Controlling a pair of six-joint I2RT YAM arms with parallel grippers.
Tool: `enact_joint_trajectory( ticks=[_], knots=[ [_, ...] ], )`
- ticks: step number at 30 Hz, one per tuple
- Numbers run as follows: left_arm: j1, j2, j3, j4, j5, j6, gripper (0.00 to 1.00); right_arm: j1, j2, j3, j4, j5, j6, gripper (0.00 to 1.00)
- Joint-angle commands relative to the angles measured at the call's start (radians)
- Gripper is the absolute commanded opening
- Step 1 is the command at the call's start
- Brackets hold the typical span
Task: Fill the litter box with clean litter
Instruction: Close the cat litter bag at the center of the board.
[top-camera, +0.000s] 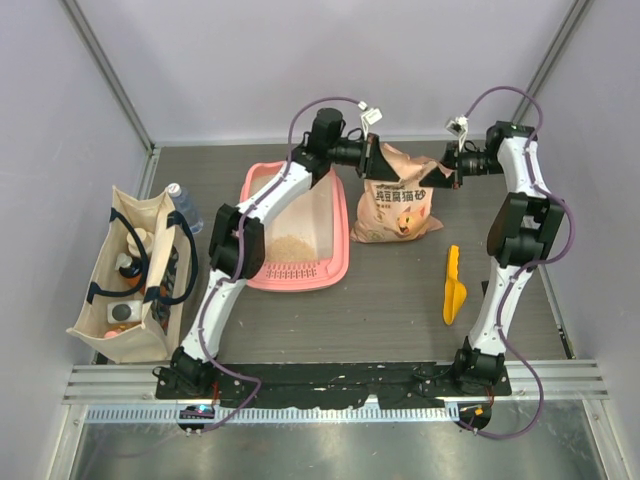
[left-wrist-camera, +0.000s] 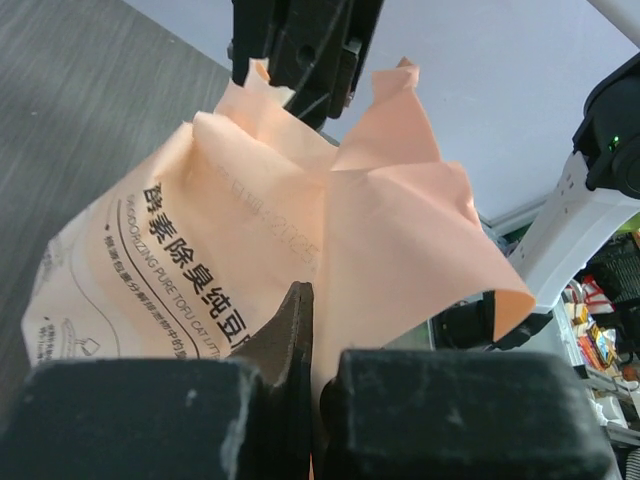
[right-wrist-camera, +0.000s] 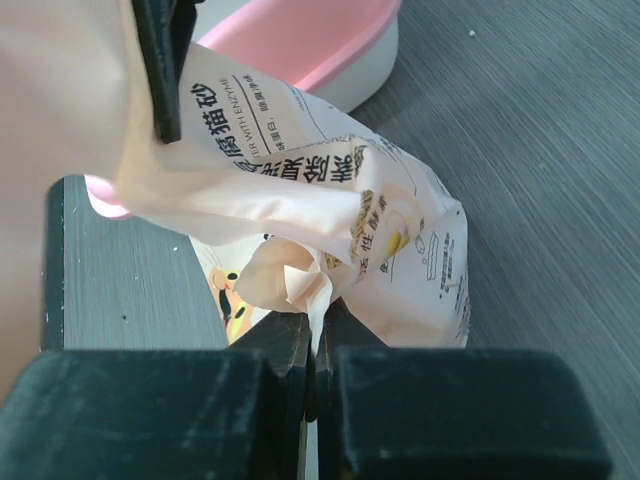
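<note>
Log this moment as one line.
left tool: shut on bag top | right tool: shut on bag top | bag: beside box | box: some litter inside | scoop: unheld

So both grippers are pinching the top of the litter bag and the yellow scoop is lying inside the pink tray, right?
Not quite. The scoop lies on the table right of the bag, outside the tray; the top view shows it. The left gripper and right gripper do pinch the bag's top.
</note>
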Motion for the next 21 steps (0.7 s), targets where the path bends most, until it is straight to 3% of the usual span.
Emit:
enact_joint_trajectory(
  ticks=[1, 7, 8, 9, 10, 11, 12, 13, 17, 18, 19, 20, 21],
  knots=[
    [-0.024, -0.103, 0.011, 0.099, 0.031, -0.065, 0.00, -0.060, -0.163, 0.003, -0.095, -0.079, -0.026, 0.01],
    [-0.027, -0.125, -0.058, 0.116, -0.009, -0.043, 0.00, -0.058, -0.234, -0.149, -0.147, -0.050, -0.216, 0.01],
    [-0.027, -0.114, -0.049, 0.102, -0.029, -0.040, 0.09, -0.055, -0.226, -0.155, -0.149, -0.049, -0.230, 0.02],
    [-0.028, -0.091, -0.033, 0.090, -0.049, -0.036, 0.29, -0.055, -0.199, -0.148, -0.149, -0.050, -0.246, 0.02],
    [-0.032, -0.077, 0.006, 0.084, -0.084, -0.020, 0.57, -0.055, -0.188, -0.137, -0.149, -0.052, -0.249, 0.02],
    [-0.036, -0.063, 0.026, 0.085, -0.089, -0.008, 0.65, -0.055, -0.177, -0.116, -0.149, -0.058, -0.250, 0.04],
    [-0.039, -0.043, 0.045, 0.093, -0.092, 0.003, 0.81, -0.055, -0.168, -0.111, -0.152, -0.061, -0.267, 0.06],
    [-0.047, -0.036, 0.077, 0.107, -0.092, 0.019, 0.84, -0.055, -0.160, -0.103, -0.152, -0.062, -0.273, 0.17],
    [-0.061, -0.002, 0.138, 0.070, -0.124, 0.093, 0.90, -0.057, -0.149, -0.106, -0.140, -0.060, -0.313, 0.36],
    [-0.062, 0.003, 0.145, 0.058, -0.120, 0.107, 0.91, -0.058, -0.143, -0.106, -0.140, -0.059, -0.313, 0.59],
    [-0.062, 0.000, 0.142, 0.052, -0.115, 0.124, 0.91, -0.058, -0.125, -0.103, -0.143, -0.061, -0.316, 0.71],
    [-0.062, -0.003, 0.132, 0.026, -0.104, 0.130, 0.91, -0.058, -0.117, -0.094, -0.153, -0.069, -0.327, 0.80],
    [-0.062, -0.011, 0.104, 0.017, -0.098, 0.142, 0.91, -0.060, -0.110, -0.091, -0.153, -0.073, -0.329, 0.80]
  ],
)
